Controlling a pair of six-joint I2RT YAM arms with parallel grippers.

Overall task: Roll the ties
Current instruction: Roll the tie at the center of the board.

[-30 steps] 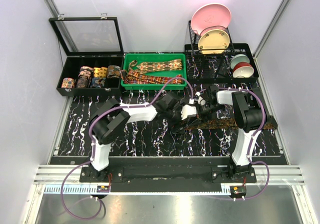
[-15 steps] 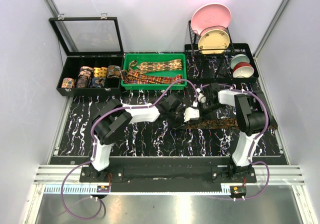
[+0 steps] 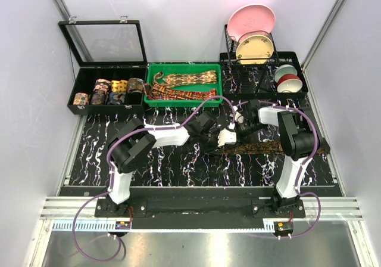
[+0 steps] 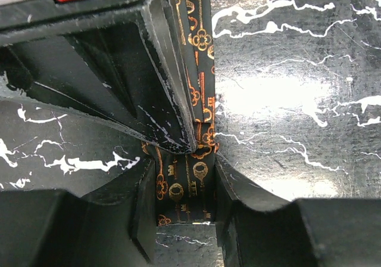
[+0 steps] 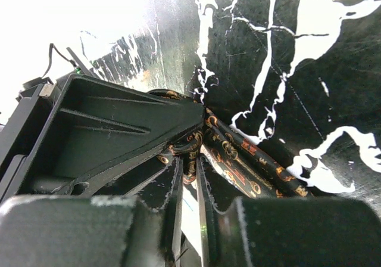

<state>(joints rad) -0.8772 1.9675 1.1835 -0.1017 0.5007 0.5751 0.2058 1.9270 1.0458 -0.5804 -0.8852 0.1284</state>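
Note:
One dark tie (image 3: pixel 280 146) with gold and orange figures lies stretched across the right half of the marble table. Its left end is bunched between both grippers at the table's middle. My left gripper (image 3: pixel 221 139) is shut on that narrow end. In the left wrist view the tie (image 4: pixel 199 70) fills the gap of the left gripper (image 4: pixel 183 183). My right gripper (image 3: pixel 237 126) sits just behind, touching the same bunch. In the right wrist view the right gripper (image 5: pixel 189 163) has its jaws a thin slit apart, with a fold of the tie (image 5: pixel 238 160) at their tips.
A green tray (image 3: pixel 152 81) at the back holds several flat ties (image 3: pixel 184 77). A black lidded case (image 3: pixel 77 82) at the back left holds several rolled ties (image 3: pixel 110 91). A dish rack (image 3: pixel 262 61) with plates (image 3: pixel 253 22) and bowls (image 3: pixel 287 79) stands back right.
My left gripper has closed from wide open onto the tie's end. My right gripper's jaws have parted slightly. Both wrists shifted a little to the right.

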